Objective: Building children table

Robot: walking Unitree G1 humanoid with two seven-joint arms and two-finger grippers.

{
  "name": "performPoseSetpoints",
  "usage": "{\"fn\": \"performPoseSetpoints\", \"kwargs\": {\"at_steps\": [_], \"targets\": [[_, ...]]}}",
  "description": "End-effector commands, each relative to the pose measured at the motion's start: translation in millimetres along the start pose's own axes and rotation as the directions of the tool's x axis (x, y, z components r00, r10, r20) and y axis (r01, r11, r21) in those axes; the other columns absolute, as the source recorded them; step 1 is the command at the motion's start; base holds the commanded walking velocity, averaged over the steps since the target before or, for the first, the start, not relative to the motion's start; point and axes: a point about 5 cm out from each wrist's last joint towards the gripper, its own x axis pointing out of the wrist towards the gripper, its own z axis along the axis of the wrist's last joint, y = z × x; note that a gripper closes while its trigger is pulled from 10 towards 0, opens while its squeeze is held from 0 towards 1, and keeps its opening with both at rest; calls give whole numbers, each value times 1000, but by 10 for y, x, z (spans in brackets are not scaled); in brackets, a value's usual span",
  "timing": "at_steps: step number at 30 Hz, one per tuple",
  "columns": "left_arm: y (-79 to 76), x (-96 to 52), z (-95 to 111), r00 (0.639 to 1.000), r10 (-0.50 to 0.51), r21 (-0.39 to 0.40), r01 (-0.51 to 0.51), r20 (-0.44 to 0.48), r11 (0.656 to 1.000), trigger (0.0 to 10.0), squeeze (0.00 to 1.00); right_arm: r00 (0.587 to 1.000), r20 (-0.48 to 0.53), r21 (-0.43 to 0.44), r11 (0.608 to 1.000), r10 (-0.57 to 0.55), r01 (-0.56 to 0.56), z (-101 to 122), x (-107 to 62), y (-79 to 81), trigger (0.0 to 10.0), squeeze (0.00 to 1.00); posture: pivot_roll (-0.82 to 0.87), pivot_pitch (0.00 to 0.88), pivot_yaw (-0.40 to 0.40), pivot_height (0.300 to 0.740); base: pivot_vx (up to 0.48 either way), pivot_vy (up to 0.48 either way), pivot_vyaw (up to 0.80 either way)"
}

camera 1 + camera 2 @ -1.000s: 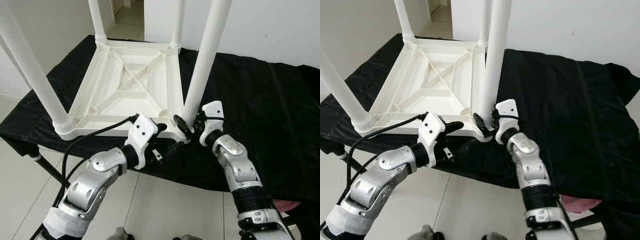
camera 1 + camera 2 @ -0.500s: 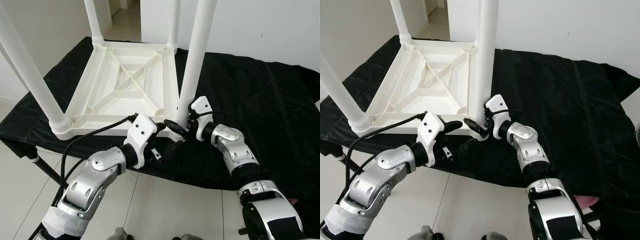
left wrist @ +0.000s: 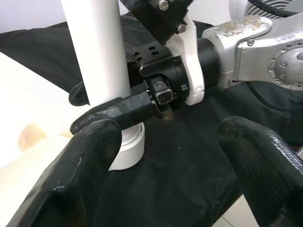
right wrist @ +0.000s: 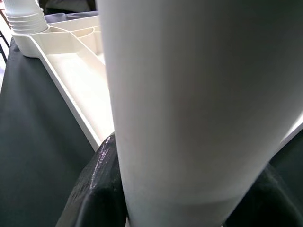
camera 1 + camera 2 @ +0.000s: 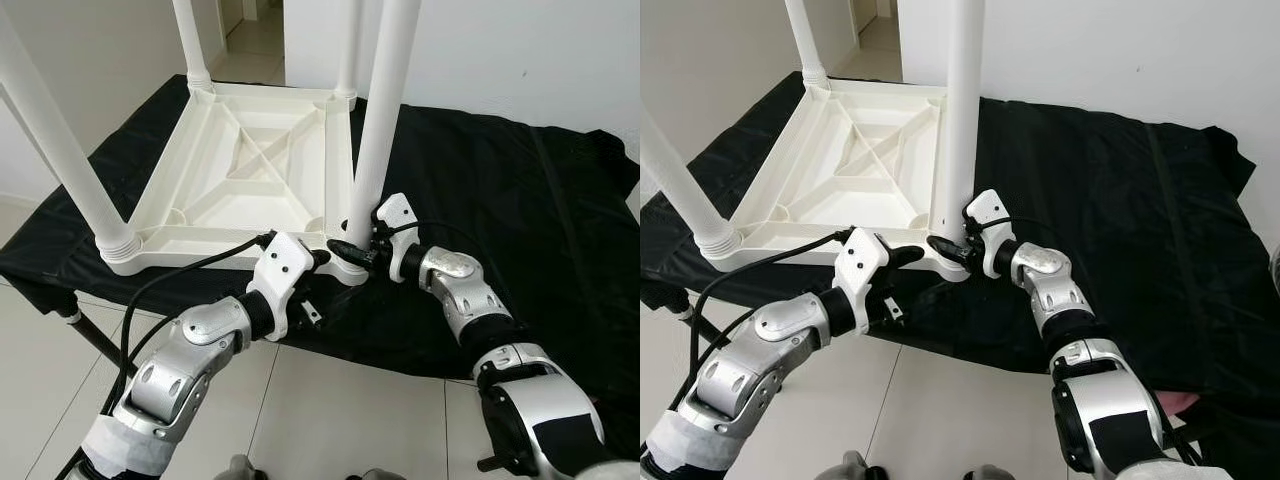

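White walls and pale floor tiles [image 5: 330, 420] surround a tabletop covered with a black cloth [image 5: 500, 210], and a doorway opens at the far end of the room. On the cloth lies the white plastic children's table [image 5: 250, 180], turned upside down, its ribbed underside facing up and its legs pointing upward. The near right leg [image 5: 378, 120] stands in the corner socket closest to the robot. The right pincer [image 5: 352, 243] is closed around the foot of this leg, just above the socket, one black finger [image 3: 116, 111] lying across the front of the leg and the other passing behind it; in the right wrist view the leg sits between the two dark pads. The left pincer [image 5: 318, 262] is at the near edge of the upturned table, just beside that same corner, its fingers spread wide and holding nothing. A black cable [image 5: 175, 275] runs along the left arm.
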Motion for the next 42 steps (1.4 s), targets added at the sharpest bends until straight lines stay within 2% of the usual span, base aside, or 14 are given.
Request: {"fn": "performPoseSetpoints", "kwargs": {"at_steps": [1, 8, 14, 17, 18, 21, 24, 31, 32, 34, 35, 37, 38, 42], "targets": [[-52, -8, 8, 999, -48, 2, 48, -1, 999, 10000, 0, 996, -77, -10, 999, -43, 42, -112, -48, -37, 0, 0, -37, 12, -2, 740, 0, 0, 0], [-83, -4, -10, 998, -56, -7, 56, -2, 998, 10000, 0, 984, -10, 26, 983, -180, 180, -97, -79, 12, 0, 0, -46, 17, -8, 740, 0, 0, 0], [-107, -3, -19, 998, -62, -10, 62, -3, 998, 10000, 0, 939, -13, 91, 935, -344, 344, -109, -122, 76, 0, 0, -51, 22, -7, 740, 0, 0, 0], [-118, -6, -26, 998, -68, -14, 68, -4, 998, 10000, 0, 856, -27, 88, 852, -517, 517, -114, -164, 185, 0, 0, -57, 23, -5, 740, 0, 0, 0], [-118, -6, -26, 998, -68, -14, 68, -4, 998, 10000, 0, 856, -27, 88, 852, -517, 517, -114, -164, 185, 0, 0, -57, 23, -5, 740, 0, 0, 0], [-126, 1, -27, 997, -72, -14, 71, -3, 997, 10000, 0, 745, -43, 101, 739, -666, 666, -106, -153, 368, 0, 0, -60, 24, -5, 740, 0, 0, 0], [-123, 8, -21, 998, -67, -13, 67, 3, 998, 10000, 0, 700, -51, 111, 693, -712, 713, -85, -119, 493, 0, 0, -60, 24, -5, 740, 0, 0, 0], [-114, 8, -9, 999, -43, -14, 43, 17, 999, 10000, 0, 759, -2, 203, 743, -651, 637, 49, -22, 678, 0, 0, -51, 23, -10, 740, 0, 0, 0], [-110, 9, -8, 999, -40, -11, 41, 17, 999, 10000, 0, 767, 13, 201, 753, -641, 626, 60, -30, 687, 4118, 0, -47, 22, -15, 740, 0, 0, 0], [-107, 10, -7, 999, -38, -9, 38, 17, 999, 10000, 0, 769, 19, 198, 757, -639, 623, 71, -38, 699, 4118, 0, -47, 22, -15, 740, 0, 0, 0], [-89, 6, 1, 999, -28, -6, 28, 20, 1000, 10000, 0, 764, 28, 196, 753, -644, 628, 77, -70, 700, 10000, 0, -45, 22, -16, 740, 0, 0, 0], [-83, 4, 5, 999, -24, -6, 24, 22, 1000, 10000, 0, 757, 27, 199, 745, -653, 636, 84, -86, 706, 10000, 0, -45, 22, -16, 740, 0, 0, 0], [-76, -5, -1, 1000, -15, -4, 15, 22, 1000, 10000, 0, 749, 59, 224, 740, -659, 634, 110, -134, 677, 10000, 1000, -45, 22, -16, 740, 0, 0, 0], [-74, -10, 0, 1000, -5, -3, 5, 26, 1000, 10000, 0, 732, 103, 226, 732, -674, 642, 141, -236, 622, 10000, 1000, -45, 28, -18, 740, 0, 0, 0]]}}
